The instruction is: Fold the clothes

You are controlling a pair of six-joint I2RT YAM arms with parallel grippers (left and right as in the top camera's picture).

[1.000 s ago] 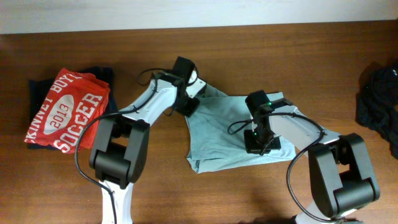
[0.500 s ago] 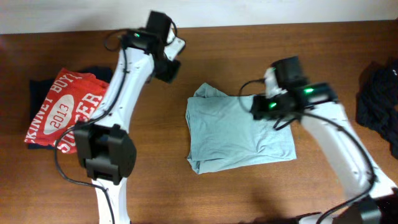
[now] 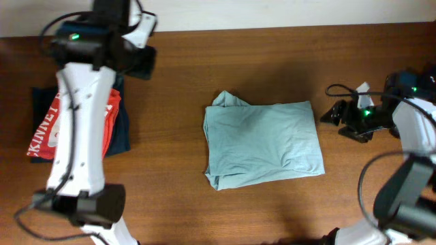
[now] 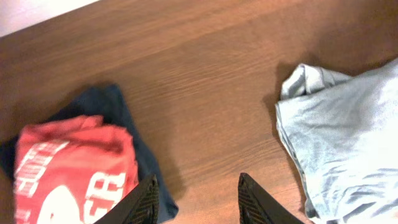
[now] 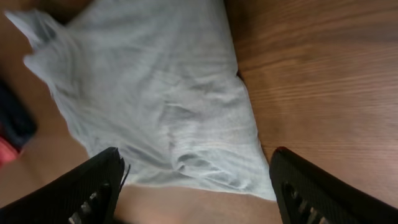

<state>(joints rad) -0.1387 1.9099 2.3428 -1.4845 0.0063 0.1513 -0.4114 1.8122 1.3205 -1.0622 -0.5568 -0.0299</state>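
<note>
The clothes, a pale grey-blue t-shirt (image 3: 262,143), lie folded into a rough rectangle at the table's middle, with a bunched corner at the upper left. No gripper touches them. My left gripper (image 3: 139,61) hovers far to the upper left. In the left wrist view it (image 4: 198,202) is open over bare wood, with the t-shirt (image 4: 348,137) off to its right. My right gripper (image 3: 338,122) sits just right of the shirt's right edge. Seen from the right wrist, it (image 5: 196,193) is open and holds nothing, and the t-shirt (image 5: 161,99) lies ahead of it.
A folded red t-shirt (image 3: 48,126) with white lettering lies on a dark navy garment (image 3: 119,133) at the left, partly under my left arm. A black garment (image 3: 428,76) is at the right edge behind my right arm. The wall (image 3: 272,13) runs along the table's far edge.
Both grippers have opened and let go of the t-shirt. My left arm swung away to the upper left, my right arm drew back to the right. The shirt now lies folded alone.
</note>
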